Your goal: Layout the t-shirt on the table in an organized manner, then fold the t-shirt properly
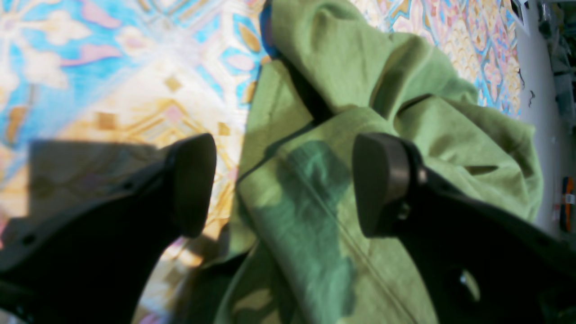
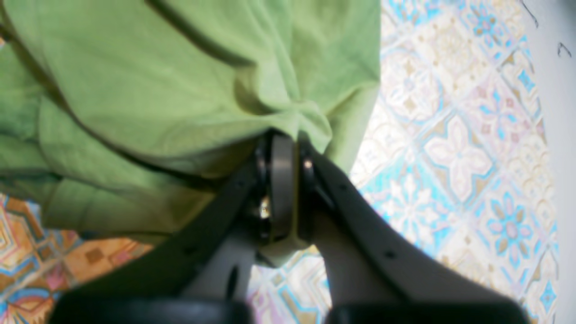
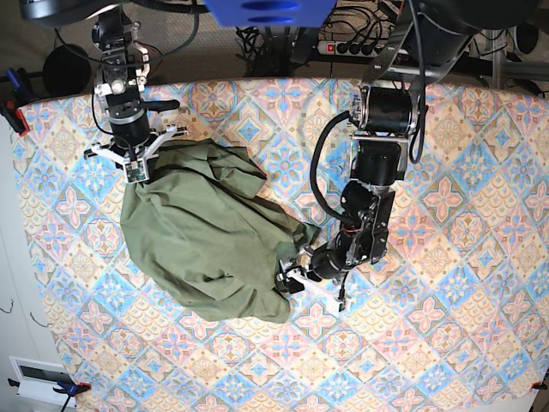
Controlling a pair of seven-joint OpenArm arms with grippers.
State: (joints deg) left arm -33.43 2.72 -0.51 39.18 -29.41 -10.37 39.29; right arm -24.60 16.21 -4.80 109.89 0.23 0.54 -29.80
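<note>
Olive-green t-shirt (image 3: 202,236) lies crumpled (deep folds) on table (image 3: 446,283).

The table (image 3: 446,257) was covered edge to edge by a cloth of pastel blue, pink and cream diamond tiles with floral motifs, and the cloth lay flat where it was bare. One garment lay directly on it: an olive-green t-shirt (image 3: 202,236), resting in a crumpled, rounded heap on the left half of the table as the base view showed it, with folds and overlapping layers across its surface. In the left wrist view the t-shirt's bunched fabric lay over the patterned cloth with bare cloth beside it. Small clamps (image 3: 15,116) gripped the cloth at the table's edge.
</note>
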